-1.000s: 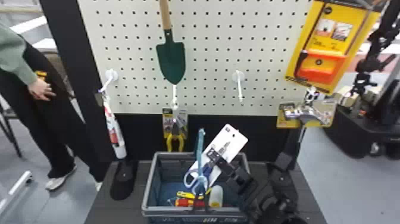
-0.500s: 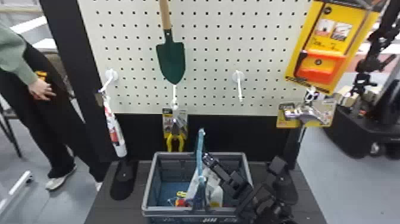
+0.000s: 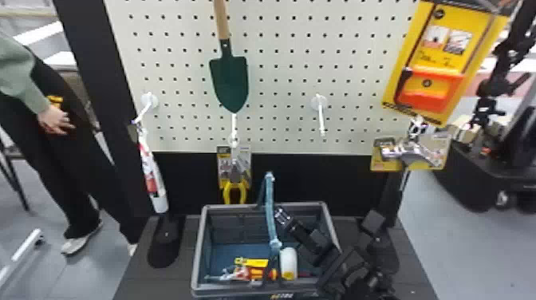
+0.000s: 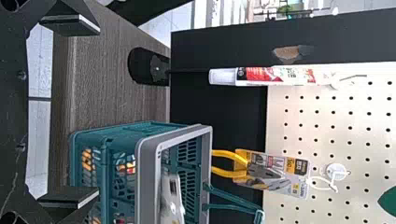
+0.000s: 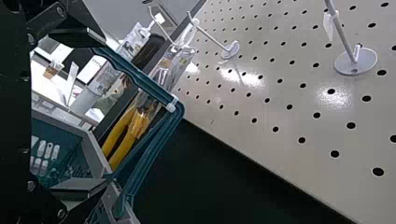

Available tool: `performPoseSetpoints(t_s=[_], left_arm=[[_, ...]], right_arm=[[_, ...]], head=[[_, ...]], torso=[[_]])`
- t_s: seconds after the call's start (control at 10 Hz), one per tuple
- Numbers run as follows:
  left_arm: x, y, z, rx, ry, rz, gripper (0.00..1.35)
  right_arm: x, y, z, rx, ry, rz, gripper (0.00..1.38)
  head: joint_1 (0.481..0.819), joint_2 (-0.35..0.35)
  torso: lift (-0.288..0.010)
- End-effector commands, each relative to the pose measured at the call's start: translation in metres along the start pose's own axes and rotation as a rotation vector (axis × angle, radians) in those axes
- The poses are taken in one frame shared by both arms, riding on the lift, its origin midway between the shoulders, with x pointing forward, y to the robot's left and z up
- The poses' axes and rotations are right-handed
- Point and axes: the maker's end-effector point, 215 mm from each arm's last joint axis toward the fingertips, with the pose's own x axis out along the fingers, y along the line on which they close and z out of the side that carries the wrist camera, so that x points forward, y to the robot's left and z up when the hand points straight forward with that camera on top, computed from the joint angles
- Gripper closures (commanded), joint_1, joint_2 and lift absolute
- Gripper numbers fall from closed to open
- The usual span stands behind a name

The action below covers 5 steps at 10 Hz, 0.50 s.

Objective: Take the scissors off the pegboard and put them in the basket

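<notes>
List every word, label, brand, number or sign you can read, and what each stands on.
No text reads for certain.
Yellow package: lettering too small.
Pliers' card: lettering too small.
Hanging tube: lettering too small.
Silver tool's card: marks too small.
Basket, front rim: marks too blurred.

One pegboard point(image 3: 287, 48) and one basket point(image 3: 197, 255) are counted | four white hooks point(image 3: 320, 104) are distinguished | one trowel point(image 3: 234, 81), one pliers pack point(image 3: 235, 190), one tube point(image 3: 151, 175) are logged | basket contents (overlapping) cannot be counted exactly.
</notes>
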Motion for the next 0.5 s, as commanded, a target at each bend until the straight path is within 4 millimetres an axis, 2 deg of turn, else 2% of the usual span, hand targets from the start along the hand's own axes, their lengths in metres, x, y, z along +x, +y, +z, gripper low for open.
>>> performPoseSetpoints(t_s=[0.0, 0.2, 0.3, 0.4], left_arm=[[0.000, 0.000, 0.000, 0.000, 0.000, 0.000, 0.10], [0.000, 0.000, -0.001, 0.000, 0.001, 0.000, 0.10], [0.000, 0.000, 0.000, 0.000, -0.001, 0.000, 0.10], [-0.001, 0.001, -0.001, -0.001, 0.000, 0.002, 0.10]], right_arm=[[0.000, 0.000, 0.000, 0.002, -0.002, -0.001, 0.18], [0.000, 0.002, 0.002, -0.004, -0.006, 0.003, 0.18], [0.003, 0.012, 0.018, -0.075, -0.029, 0.007, 0.18], [0.002, 0.024, 0.042, -0.158, -0.061, -0.016, 0.19]], head=[[0.549, 0.000], [0.549, 0.000], [0.549, 0.000], [0.549, 0.000]], torso=[[-0.100], [-0.100], [-0.100], [-0.100]])
